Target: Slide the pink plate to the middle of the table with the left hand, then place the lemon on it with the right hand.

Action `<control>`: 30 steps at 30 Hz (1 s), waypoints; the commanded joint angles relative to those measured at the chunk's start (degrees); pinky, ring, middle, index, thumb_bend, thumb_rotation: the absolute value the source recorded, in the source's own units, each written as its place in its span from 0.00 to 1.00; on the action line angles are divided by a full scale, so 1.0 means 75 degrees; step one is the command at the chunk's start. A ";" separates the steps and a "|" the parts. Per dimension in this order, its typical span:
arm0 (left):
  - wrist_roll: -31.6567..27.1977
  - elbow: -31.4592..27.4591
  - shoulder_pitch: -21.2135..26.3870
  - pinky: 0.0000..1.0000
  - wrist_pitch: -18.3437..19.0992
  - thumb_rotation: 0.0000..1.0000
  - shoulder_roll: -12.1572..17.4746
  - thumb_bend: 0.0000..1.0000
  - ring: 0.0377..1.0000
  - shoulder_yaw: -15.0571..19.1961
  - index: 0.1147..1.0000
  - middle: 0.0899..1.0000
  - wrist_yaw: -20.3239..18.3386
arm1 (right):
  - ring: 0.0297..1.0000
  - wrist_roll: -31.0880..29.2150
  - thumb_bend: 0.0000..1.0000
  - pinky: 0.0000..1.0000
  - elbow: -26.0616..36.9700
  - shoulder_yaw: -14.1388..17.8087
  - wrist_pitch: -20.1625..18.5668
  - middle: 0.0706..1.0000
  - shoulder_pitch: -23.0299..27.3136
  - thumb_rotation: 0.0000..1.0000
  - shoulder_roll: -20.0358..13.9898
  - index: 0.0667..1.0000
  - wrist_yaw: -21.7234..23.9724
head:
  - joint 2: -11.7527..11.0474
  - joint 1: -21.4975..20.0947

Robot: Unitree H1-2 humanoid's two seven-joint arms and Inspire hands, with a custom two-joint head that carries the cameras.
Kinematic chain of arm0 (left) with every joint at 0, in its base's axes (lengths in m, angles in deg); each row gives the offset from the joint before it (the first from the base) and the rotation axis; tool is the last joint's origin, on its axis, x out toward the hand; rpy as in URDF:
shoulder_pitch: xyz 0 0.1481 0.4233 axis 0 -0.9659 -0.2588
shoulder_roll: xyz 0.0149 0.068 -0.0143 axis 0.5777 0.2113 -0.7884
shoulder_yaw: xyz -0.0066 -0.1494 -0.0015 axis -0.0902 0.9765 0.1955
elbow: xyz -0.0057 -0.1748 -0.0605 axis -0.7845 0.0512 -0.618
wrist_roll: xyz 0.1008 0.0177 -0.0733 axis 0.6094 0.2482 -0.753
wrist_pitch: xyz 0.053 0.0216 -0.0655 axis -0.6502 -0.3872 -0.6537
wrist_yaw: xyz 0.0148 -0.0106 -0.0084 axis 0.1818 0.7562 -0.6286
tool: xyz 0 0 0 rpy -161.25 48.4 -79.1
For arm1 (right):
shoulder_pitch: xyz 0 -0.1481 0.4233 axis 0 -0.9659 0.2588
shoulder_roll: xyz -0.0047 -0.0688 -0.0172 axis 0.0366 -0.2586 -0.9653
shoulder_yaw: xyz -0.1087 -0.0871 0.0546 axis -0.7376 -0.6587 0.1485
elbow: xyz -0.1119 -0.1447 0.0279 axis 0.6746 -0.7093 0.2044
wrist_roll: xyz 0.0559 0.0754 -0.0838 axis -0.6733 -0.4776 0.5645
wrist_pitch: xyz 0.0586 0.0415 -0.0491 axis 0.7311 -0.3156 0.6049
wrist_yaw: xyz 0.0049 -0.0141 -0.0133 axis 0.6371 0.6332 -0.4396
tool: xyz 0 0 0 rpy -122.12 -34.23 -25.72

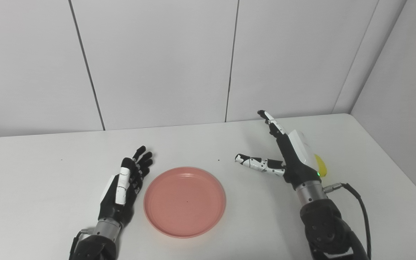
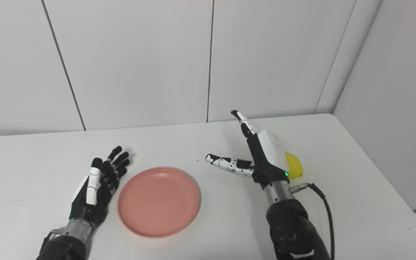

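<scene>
White wall panels stand behind the table (image 1: 49, 159). Near its middle lies the pink plate (image 1: 184, 201), empty. My left hand (image 1: 123, 187) rests just beside its left rim, fingers spread, holding nothing. My right hand (image 2: 262, 155) is spread wide, partly hiding the lemon (image 2: 294, 165) behind it.

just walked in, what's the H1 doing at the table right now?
Plate-and-lemon run. The pink plate sits empty near the middle of the white table. The left robot hand is open right beside the plate's left rim; whether it touches is hard to tell. The right robot hand is open with fingers spread, holding nothing, and the lemon lies on the table just behind it, mostly hidden. Lemon not yet grasped.
</scene>
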 commanded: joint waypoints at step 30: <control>-0.0070 0.0458 -0.0126 0.97 -0.0626 1.00 0.0123 0.85 0.93 0.0197 0.93 0.92 -0.0263 | 0.85 0.1376 0.91 0.73 0.0284 0.1108 -0.1534 0.88 0.0542 0.33 -0.1484 0.88 0.1730 | 0.0020 -0.0016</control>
